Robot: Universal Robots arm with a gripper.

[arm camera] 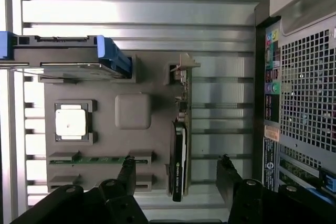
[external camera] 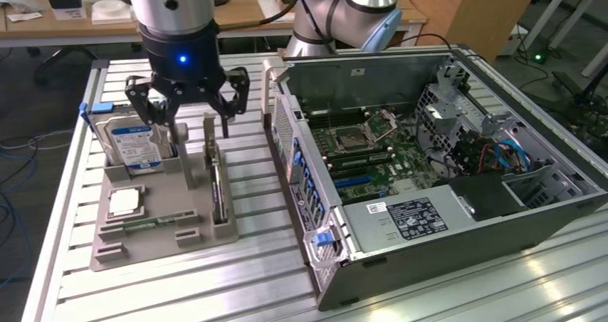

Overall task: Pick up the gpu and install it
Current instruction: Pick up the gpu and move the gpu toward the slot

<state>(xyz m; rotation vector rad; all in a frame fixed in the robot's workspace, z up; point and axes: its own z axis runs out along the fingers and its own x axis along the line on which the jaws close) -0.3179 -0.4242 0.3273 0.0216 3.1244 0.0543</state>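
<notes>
The gpu (external camera: 218, 187) is a thin dark card standing on its edge in a slot on the right side of the grey holder tray (external camera: 161, 245). Seen edge-on in the wrist view, the gpu (arm camera: 179, 145) has its black fan housing toward the gripper. My gripper (external camera: 190, 119) hangs open above the tray, over the card, holding nothing. In the wrist view the gripper (arm camera: 176, 163) has one fingertip on each side of the card's line, well apart from it.
A silver hard drive (external camera: 133, 147) with a blue-white label stands upright at the tray's far left. A processor chip (external camera: 124, 202) and a green memory stick (external camera: 152, 223) lie in the tray. The open computer case (external camera: 475, 215) with its motherboard (external camera: 366, 151) lies at the exterior view's right.
</notes>
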